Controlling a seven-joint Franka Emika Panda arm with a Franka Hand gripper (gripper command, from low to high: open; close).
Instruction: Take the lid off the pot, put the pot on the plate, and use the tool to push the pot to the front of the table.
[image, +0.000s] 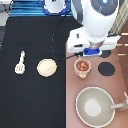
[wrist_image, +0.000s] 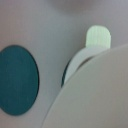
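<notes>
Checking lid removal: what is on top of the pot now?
No lid covers the pot; its reddish-brown contents show. The gripper hangs just above it, toward the exterior view's top; the lid is in its grip.
</notes>
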